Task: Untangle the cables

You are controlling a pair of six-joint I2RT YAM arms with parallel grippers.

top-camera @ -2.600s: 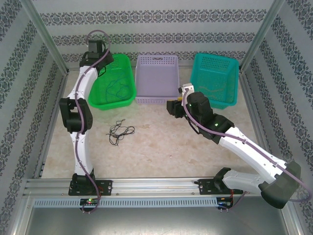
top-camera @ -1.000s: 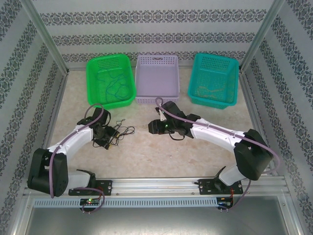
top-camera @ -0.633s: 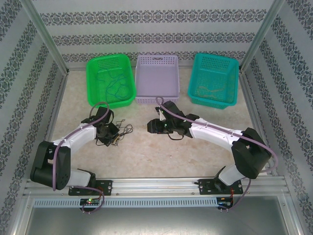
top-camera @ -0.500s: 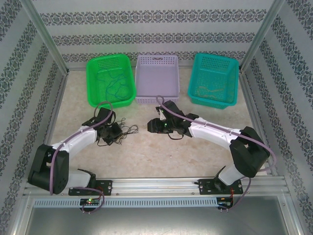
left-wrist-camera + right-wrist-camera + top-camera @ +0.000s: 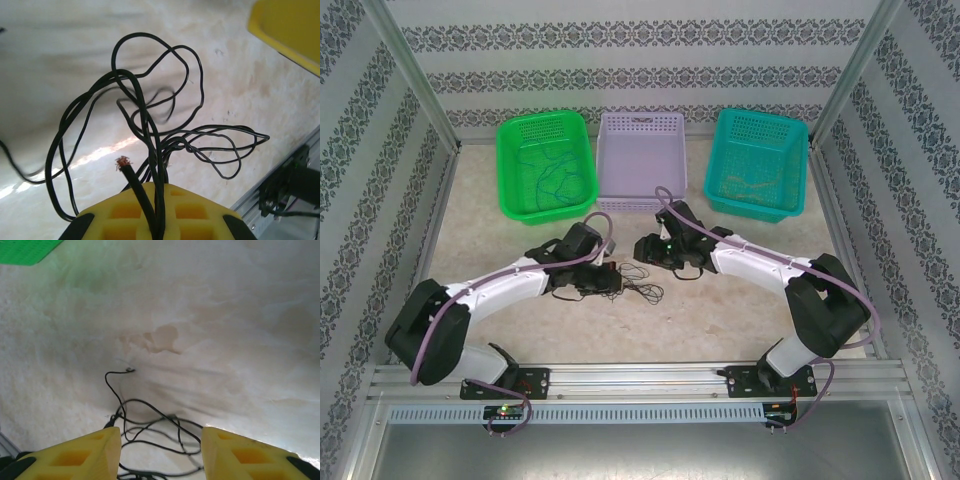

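Lower centre of top view: left gripper (image 5: 608, 280) clamped shut on black cables (image 5: 156, 170), strands pinched between pads. Moved from left-centre to mid-frame within last second, jaws snapped closed, tangle dragged across worktop (image 5: 720, 320); loops trailing right. Just above: right gripper (image 5: 160, 432) part open, holding nothing, over loose end. One anchor set; second grab likely next. Top of frame: blue cables (image 5: 555, 185) in green basket (image 5: 542, 118), tan cables (image 5: 750, 185) in teal basket (image 5: 760, 112).
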